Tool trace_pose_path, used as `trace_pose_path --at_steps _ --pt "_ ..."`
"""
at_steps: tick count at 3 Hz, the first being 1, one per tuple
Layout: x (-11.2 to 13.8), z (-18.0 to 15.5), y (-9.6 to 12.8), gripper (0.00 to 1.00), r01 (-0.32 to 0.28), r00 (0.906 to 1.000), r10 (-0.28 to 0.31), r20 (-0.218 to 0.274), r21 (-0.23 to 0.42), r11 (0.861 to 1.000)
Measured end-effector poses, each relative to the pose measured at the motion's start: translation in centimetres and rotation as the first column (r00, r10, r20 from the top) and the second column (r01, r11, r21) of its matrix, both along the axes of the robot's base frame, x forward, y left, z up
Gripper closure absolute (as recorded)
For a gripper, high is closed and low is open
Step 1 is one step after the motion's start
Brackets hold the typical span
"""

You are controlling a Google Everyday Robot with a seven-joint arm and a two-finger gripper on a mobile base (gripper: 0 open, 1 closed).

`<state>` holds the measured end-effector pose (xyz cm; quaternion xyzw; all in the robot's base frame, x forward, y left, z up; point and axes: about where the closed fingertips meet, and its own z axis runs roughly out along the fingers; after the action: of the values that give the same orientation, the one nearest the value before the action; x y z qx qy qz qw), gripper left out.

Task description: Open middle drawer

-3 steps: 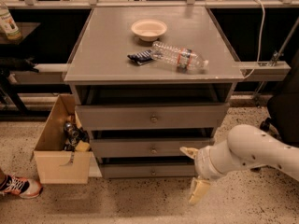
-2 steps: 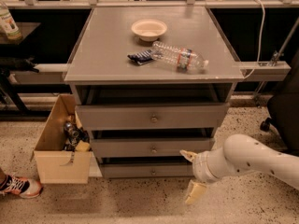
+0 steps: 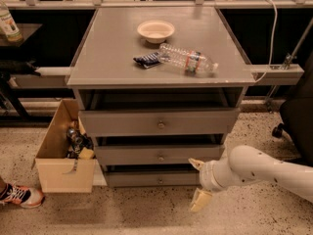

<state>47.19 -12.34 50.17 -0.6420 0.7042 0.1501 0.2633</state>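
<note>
A cream round bowl (image 3: 155,31) sits near the back edge of the grey desk (image 3: 112,48). A clear plastic bottle (image 3: 188,60) lies on its side toward the front right corner, with a dark blue crumpled packet (image 3: 148,59) just beside it. An open cardboard box (image 3: 66,173) stands on the floor off the left edge. The pincer (image 3: 198,181) hangs low by the front right corner, fingers spread.

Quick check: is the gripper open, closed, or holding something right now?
Gripper: open, holding nothing, low by the right end of the middle drawer, away from its knob.
</note>
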Motion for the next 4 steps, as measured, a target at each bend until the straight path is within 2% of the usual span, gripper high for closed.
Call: trace_pose_path --at_steps 1,2,3,4 --pt "0.8 -0.9 0.1 0.0 -0.022 0.9995 0.022 0.024 -0.011 1.0" --pt "4.2 -3.1 1.3 0.0 -0.135 0.984 0.141 0.109 -0.063 0.989" --pt "7.1 -4.9 1.9 0.0 -0.202 0.9642 0.216 0.153 -0.102 0.974" --pt "9.4 -6.8 2.0 0.0 -0.181 0.9575 0.212 0.196 -0.161 0.97"
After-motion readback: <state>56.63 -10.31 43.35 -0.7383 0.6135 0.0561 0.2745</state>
